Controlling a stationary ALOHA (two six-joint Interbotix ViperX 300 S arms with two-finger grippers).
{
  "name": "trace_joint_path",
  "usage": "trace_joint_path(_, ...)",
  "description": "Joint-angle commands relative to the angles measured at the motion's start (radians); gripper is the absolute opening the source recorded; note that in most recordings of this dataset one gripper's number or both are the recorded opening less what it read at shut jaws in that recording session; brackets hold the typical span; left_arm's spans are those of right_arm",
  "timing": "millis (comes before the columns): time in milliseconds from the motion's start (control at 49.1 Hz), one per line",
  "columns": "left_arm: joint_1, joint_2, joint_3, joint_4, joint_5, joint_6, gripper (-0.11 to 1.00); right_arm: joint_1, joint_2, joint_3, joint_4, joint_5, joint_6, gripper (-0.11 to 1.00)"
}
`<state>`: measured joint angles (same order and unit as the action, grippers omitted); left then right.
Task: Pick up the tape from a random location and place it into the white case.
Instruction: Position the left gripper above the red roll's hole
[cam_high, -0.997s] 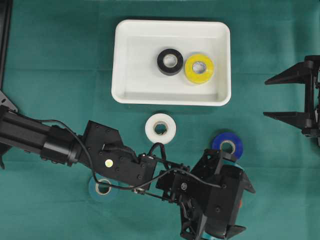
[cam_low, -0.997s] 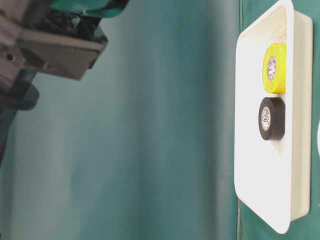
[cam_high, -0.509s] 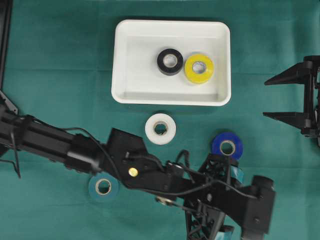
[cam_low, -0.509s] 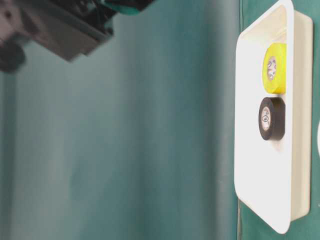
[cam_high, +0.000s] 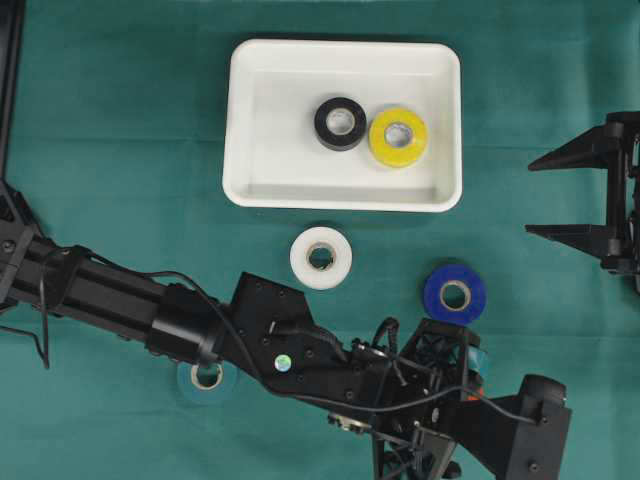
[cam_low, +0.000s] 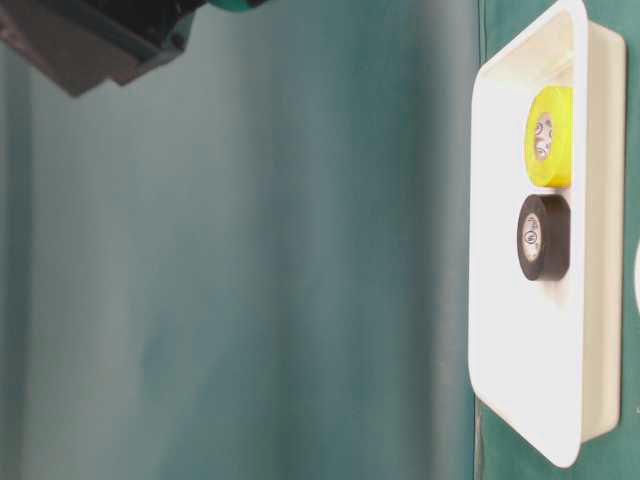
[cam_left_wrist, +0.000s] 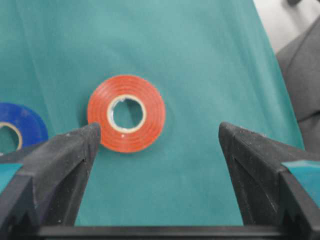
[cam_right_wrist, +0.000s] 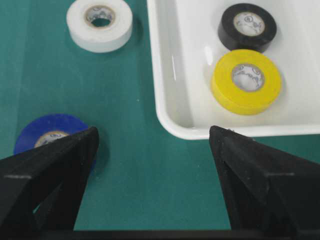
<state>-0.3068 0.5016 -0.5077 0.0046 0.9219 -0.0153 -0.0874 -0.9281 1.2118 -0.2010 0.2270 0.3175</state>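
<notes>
The left gripper (cam_left_wrist: 155, 150) has swung down over the orange tape (cam_left_wrist: 126, 113) — jaws released, grasp likely next

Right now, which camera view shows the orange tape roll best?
The left wrist view: the orange tape roll lies flat and whole on the green cloth, ahead of the open left gripper. The other three views do not show it.

In your overhead view the left arm (cam_high: 300, 355) covers part of the teal roll (cam_high: 205, 377) at lower left, and its gripper runs off the bottom edge. The left wrist view cuts the blue roll (cam_left_wrist: 17, 127) at its left edge.
</notes>
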Motion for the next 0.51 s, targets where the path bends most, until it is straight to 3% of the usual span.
trace_joint_path(0,-0.003,-0.02,-0.023,0.003,-0.008,-0.002,0.94,0.0,0.008,-0.011,0.002,-0.003,0.0,0.84)
trace_joint_path(488,-0.003,-0.02,-0.015,0.002,-0.012,-0.002,0.94,0.0,0.009,-0.011,0.002,-0.003,0.0,0.84)
